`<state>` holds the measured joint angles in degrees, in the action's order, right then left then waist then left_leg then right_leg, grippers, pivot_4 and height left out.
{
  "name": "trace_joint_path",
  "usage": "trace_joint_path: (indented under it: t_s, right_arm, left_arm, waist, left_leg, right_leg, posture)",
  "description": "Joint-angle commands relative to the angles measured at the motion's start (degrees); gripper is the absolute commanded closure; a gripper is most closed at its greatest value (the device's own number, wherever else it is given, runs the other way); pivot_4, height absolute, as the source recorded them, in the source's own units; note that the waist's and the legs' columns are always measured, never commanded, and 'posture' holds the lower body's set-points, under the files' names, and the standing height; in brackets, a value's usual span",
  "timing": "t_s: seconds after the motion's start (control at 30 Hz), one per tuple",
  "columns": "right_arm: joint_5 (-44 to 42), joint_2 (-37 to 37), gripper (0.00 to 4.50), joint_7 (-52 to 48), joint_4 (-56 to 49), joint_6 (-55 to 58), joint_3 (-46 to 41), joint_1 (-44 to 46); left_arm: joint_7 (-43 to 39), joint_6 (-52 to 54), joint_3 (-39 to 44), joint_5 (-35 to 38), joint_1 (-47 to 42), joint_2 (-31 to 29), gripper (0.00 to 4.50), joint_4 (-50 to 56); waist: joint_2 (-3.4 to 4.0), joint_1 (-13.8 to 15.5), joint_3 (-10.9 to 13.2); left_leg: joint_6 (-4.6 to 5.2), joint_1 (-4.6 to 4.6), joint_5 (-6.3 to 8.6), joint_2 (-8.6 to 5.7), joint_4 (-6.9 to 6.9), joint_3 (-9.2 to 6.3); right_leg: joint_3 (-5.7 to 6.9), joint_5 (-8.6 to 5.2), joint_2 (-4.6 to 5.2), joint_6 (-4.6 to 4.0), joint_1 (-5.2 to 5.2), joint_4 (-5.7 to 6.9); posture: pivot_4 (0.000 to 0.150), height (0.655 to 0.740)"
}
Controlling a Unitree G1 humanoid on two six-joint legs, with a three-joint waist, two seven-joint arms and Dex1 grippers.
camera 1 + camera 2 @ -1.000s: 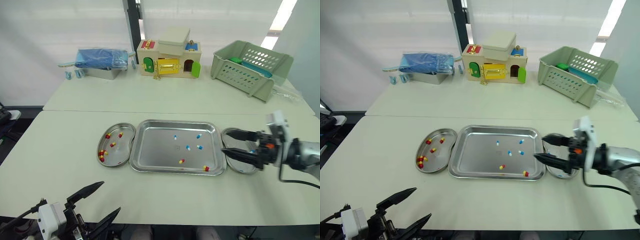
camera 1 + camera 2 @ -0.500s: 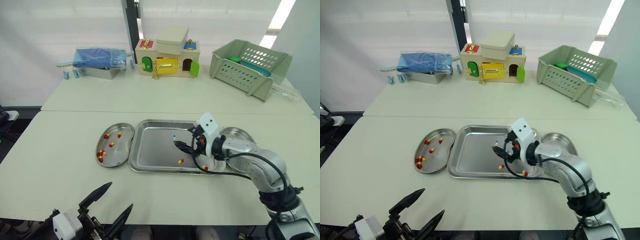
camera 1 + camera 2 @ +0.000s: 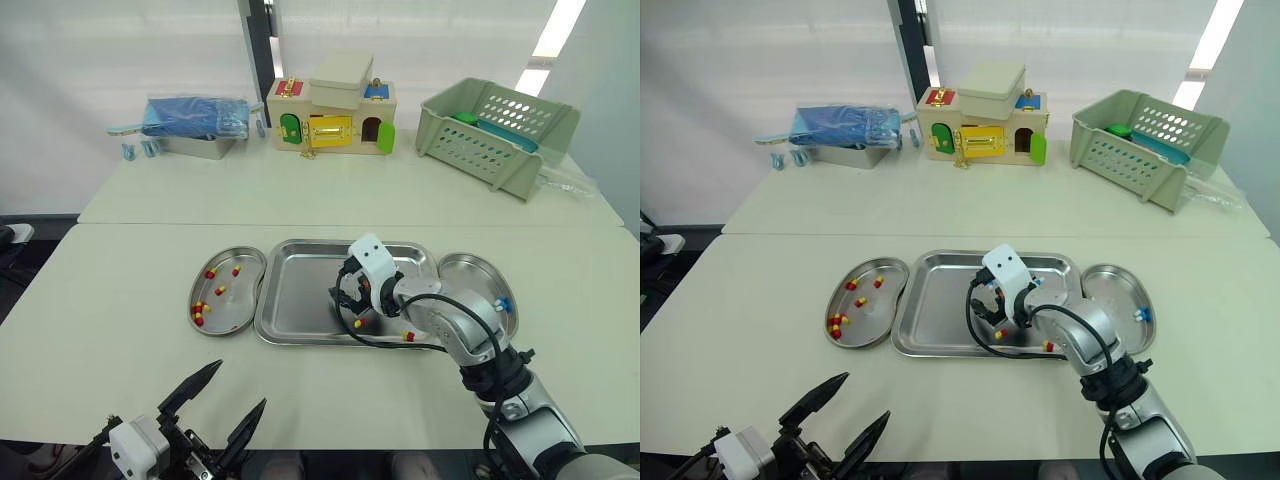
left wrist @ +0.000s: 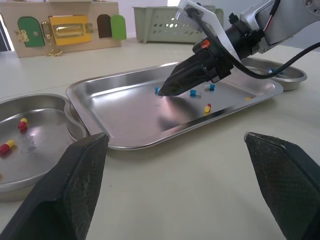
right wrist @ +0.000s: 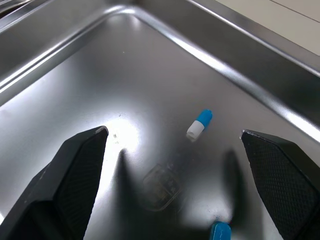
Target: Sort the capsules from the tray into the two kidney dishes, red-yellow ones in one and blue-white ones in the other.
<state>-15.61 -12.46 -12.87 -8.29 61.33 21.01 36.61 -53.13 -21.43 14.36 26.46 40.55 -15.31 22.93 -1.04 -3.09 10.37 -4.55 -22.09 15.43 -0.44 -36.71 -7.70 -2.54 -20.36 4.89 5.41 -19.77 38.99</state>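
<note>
Two jaws of the right gripper point(image 5: 173, 131), brought over from the right kidney dish point(image 3: 470, 280) earlier, are spread wide around a blue-white capsule point(image 5: 199, 124) in the tray point(image 3: 300, 290); a pick is judged imminent. The left gripper point(image 3: 238, 385) is held wide open at the pale desk point(image 3: 120, 300) edge. A toy house point(image 3: 335, 105) and a green basket point(image 3: 495, 135) are seen behind.

Pale tabletop point(image 3: 120, 300) with a seam across it, white wall point(image 3: 100, 50) behind, dark upright post point(image 3: 257, 50), bright strip point(image 3: 547, 42), perhaps a window
</note>
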Motion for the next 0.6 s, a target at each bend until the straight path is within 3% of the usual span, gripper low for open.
trace_joint_path:
  t_s: [0.03,0.4,0.6]
  right_arm:
    - [2.35,1.01,0.0,-0.47,1.3,-2.68,0.22,1.69]
    - [7.03,3.33,0.0,-2.12,6.69,-4.49,1.25,2.77]
    - [8.79,3.5,1.51,-3.03,6.83,-3.92,1.95,2.47]
  left_arm:
    - [1.08,-0.56,-0.09,0.75,0.73,-0.69,0.01,1.27]
    - [2.8,-0.42,-0.73,1.21,1.36,-1.36,0.01,1.8]
    - [3.55,-0.21,-1.01,1.31,1.29,-1.58,0.0,2.01]
  waist:
    - [0.0,-0.1,0.0]
    - [0.01,-0.17,0.0]
    - [0.02,-0.17,0.0]
  left_leg:
    - [0.0,0.0,0.0,0.0,0.0,0.0]
    - [0.0,0.0,0.0,0.01,0.02,0.01]
    - [0.0,0.0,0.0,0.02,0.02,0.01]
  right_leg:
    - [0.0,0.0,-0.01,0.0,-0.01,0.0]
    - [-0.02,0.0,-0.02,0.0,-0.23,0.02]
    - [-0.02,0.0,-0.02,0.0,-0.27,0.02]
  posture:
    - [0.15,0.74]
    - [0.15,0.74]
    - [0.15,0.74]
